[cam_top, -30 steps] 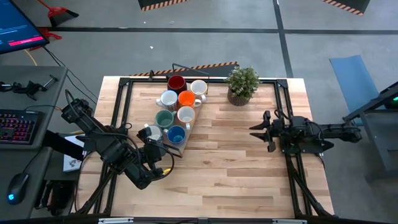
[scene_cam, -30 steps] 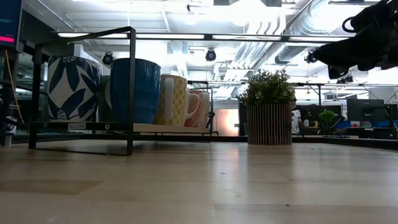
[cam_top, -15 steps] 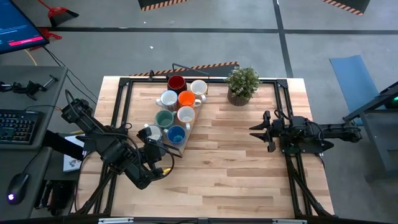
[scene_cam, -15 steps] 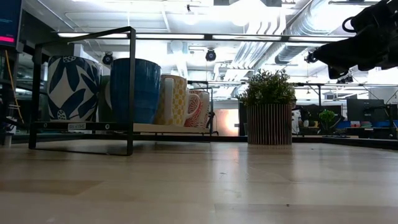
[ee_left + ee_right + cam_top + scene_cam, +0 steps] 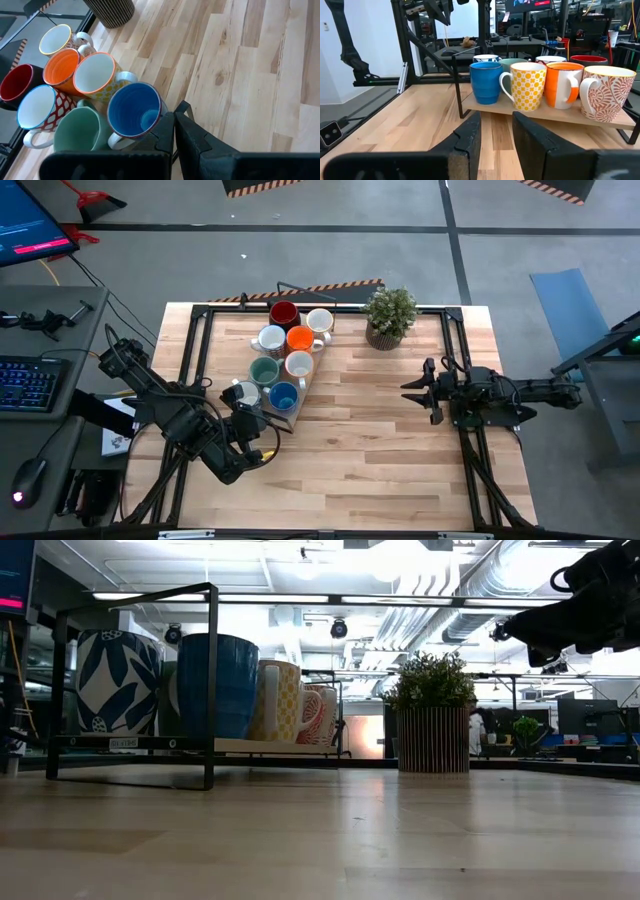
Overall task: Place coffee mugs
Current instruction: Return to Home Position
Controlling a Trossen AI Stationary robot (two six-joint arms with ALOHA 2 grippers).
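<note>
Eight coffee mugs stand upright in a cluster on a wooden tray [image 5: 545,112] at the table's far left: dark red [image 5: 284,312], white [image 5: 320,321], orange [image 5: 300,338], teal-green [image 5: 264,369], blue [image 5: 283,395] and patterned ones. My left gripper [image 5: 173,122] is shut. It hovers at the tray's near end [image 5: 262,420], close beside the blue mug [image 5: 134,109], and does not show in the low view. My right gripper [image 5: 408,390] is open. It is raised over the table's right half and faces the mugs [image 5: 496,132].
A potted green plant [image 5: 388,317] stands at the far edge, right of the tray. A black metal frame [image 5: 210,680] surrounds the tray. Bare wooden tabletop [image 5: 360,450] spreads across the middle and near side. A keyboard and a monitor sit off the table's left.
</note>
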